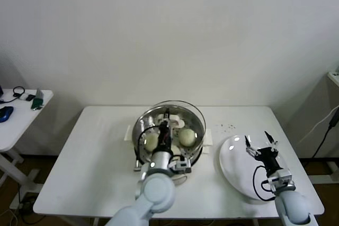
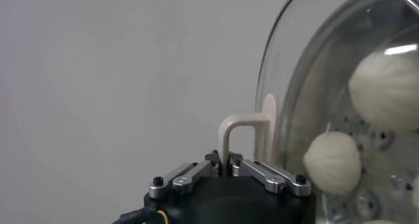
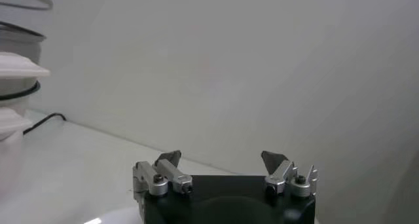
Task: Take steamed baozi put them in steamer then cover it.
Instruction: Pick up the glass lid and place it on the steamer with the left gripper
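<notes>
Gleaming domed glass cover (image 1: 168, 114), pinched handle

A white table (image 1: 106, 157) fills the middle of the head view, set against a plain pale wall (image 1: 169, 30). A flat white plate (image 1: 233, 170) lies on the table's right part. Left of the table, well apart, stands a small white side table (image 1: 16, 117) carrying a blue object (image 1: 5, 113) (too small to identify), a black cable (image 1: 19, 91) and a dark green item (image 1: 37, 100).
</notes>
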